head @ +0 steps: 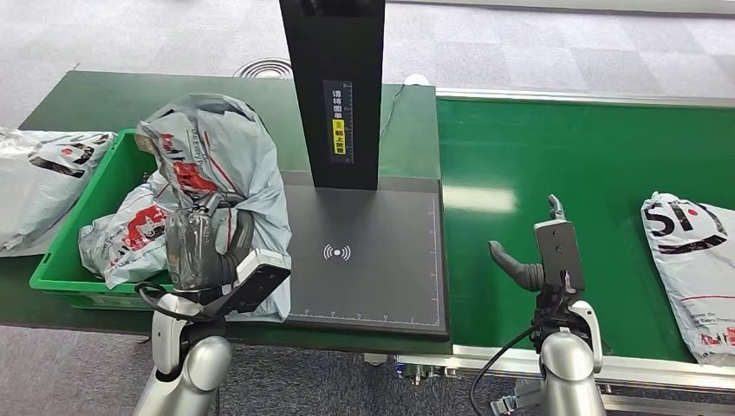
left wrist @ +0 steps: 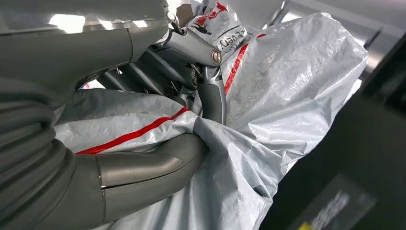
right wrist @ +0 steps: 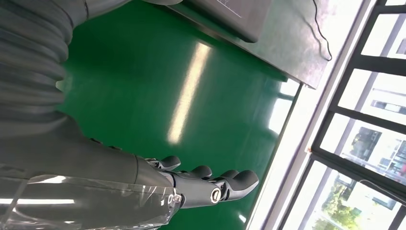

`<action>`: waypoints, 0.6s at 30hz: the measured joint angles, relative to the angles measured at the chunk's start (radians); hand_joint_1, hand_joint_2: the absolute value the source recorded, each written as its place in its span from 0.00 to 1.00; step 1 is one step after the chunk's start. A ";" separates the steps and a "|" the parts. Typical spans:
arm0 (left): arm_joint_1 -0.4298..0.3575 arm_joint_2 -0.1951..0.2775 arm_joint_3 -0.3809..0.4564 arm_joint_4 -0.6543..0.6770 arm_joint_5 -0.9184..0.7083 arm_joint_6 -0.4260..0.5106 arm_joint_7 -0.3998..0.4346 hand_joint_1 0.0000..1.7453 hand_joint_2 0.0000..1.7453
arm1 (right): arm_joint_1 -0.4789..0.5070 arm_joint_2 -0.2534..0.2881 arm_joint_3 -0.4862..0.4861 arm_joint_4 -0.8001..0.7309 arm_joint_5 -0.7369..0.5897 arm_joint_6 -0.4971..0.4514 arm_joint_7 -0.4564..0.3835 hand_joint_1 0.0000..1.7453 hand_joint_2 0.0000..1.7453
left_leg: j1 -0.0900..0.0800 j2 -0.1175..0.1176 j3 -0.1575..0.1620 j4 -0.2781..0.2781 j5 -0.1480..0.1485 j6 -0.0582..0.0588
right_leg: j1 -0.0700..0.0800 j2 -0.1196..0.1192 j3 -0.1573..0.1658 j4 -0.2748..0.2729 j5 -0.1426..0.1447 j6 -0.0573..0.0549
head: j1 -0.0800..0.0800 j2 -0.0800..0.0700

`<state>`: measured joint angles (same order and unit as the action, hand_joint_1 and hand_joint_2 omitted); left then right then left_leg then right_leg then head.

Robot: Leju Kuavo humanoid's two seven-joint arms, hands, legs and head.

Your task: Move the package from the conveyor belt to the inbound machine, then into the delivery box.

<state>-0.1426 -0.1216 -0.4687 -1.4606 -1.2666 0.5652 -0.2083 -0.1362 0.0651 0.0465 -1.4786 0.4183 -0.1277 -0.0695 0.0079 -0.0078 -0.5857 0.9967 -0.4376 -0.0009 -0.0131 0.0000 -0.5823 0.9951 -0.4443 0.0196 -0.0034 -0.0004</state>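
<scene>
Left robot hand [head: 201, 251] grips the grey package [head: 227, 165], bunching its plastic between thumb and fingers [left wrist: 213, 96], at the green delivery box [head: 65, 251] rim, nine o'clock of the inbound machine [head: 364, 251]. Right robot hand [head: 542, 251] hovers over the conveyor belt [head: 572, 156], fingers spread, holding nothing. Another package [head: 693, 269] lies at its three o'clock.

Scanner pad [head: 364, 251] sat between the bin [head: 61, 260] on its left and the conveyor belt [head: 563, 165] on its right, with a package [head: 693, 269] lying on the belt's right end.
</scene>
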 joint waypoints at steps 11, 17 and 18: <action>-0.005 0.017 0.006 -0.043 -0.033 0.071 -0.005 1.00 1.00 | -0.002 -0.011 0.000 0.018 -0.010 -0.002 -0.015 0.00 1.00 | 0.000 0.000 0.000 0.000 0.000 0.000 | 0.000 0.000 0.000 0.000 0.000 0.000 | 0.000 0.000; -0.010 0.022 0.017 -0.049 -0.099 0.117 0.012 1.00 1.00 | -0.002 -0.012 0.000 0.024 -0.013 -0.002 -0.020 0.00 1.00 | 0.000 0.000 0.000 0.000 0.000 0.000 | 0.000 0.000 0.000 0.000 0.000 0.000 | 0.000 0.000; -0.015 0.024 0.025 -0.049 -0.125 0.124 0.024 1.00 1.00 | -0.002 -0.013 0.000 0.026 -0.013 -0.004 -0.023 0.00 1.00 | 0.000 0.000 0.000 0.000 0.000 0.000 | 0.000 0.000 0.000 0.000 0.000 0.000 | 0.000 0.000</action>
<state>-0.1575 -0.0974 -0.4442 -1.5095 -1.3913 0.6889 -0.1846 -0.1379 0.0521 0.0465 -1.4525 0.4048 -0.1312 -0.0924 0.0079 -0.0078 -0.5859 0.9967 -0.4377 -0.0009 -0.0131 0.0000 -0.5826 0.9950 -0.4442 0.0196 -0.0034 -0.0004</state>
